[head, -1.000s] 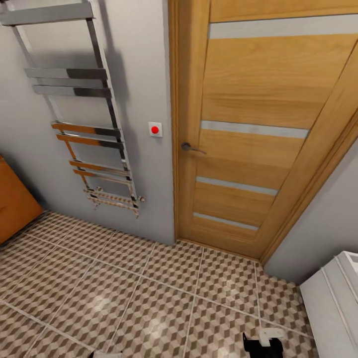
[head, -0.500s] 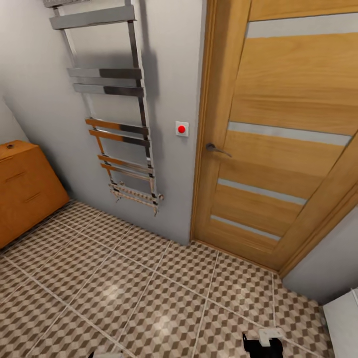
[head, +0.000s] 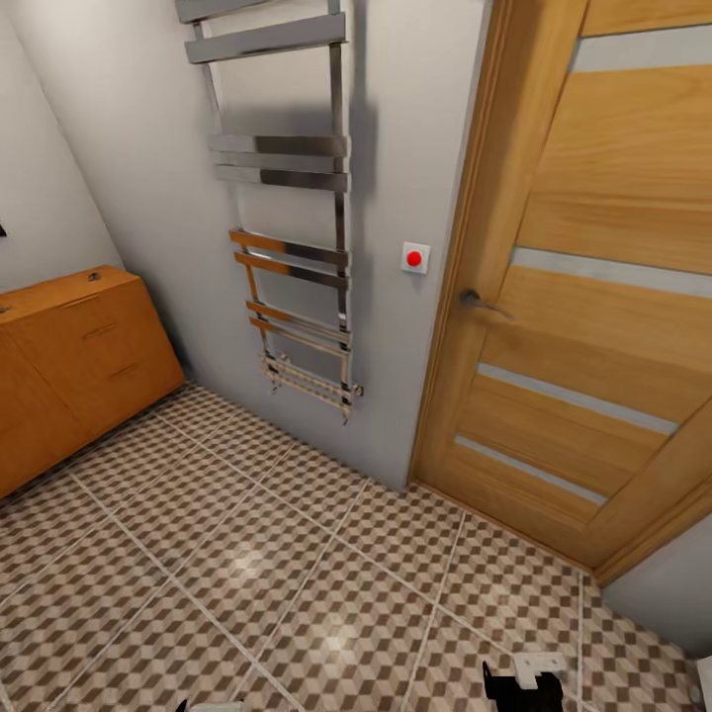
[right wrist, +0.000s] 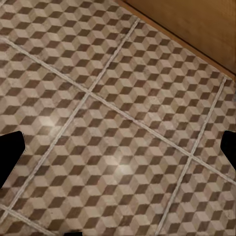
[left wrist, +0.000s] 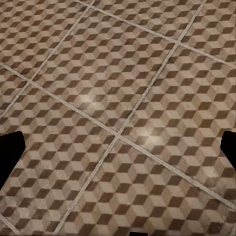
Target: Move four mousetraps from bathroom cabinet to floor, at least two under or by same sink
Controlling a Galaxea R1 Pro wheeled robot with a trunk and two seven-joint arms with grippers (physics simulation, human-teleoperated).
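**Orange-brown cabinet off to the left, arms low**

Head view: cabinet (head: 74,361) stands by the left wall, its length along that wall, nearer the left arm; small dark mousetraps on its top. Right gripper (head: 522,684) hangs low, spread unclear.

Left wrist: fingertips (left wrist: 11,155) wide apart over bathroom floor (left wrist: 118,98).

Right wrist: fingertips (right wrist: 10,152) likewise parted, holding nothing.

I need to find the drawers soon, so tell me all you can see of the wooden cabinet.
The cabinet is a low orange-brown wooden sideboard at the head view's left, standing on the patterned tile floor against the grey wall. Two drawer fronts with slim bar handles face the room, both shut. Small dark mousetraps lie on its top.
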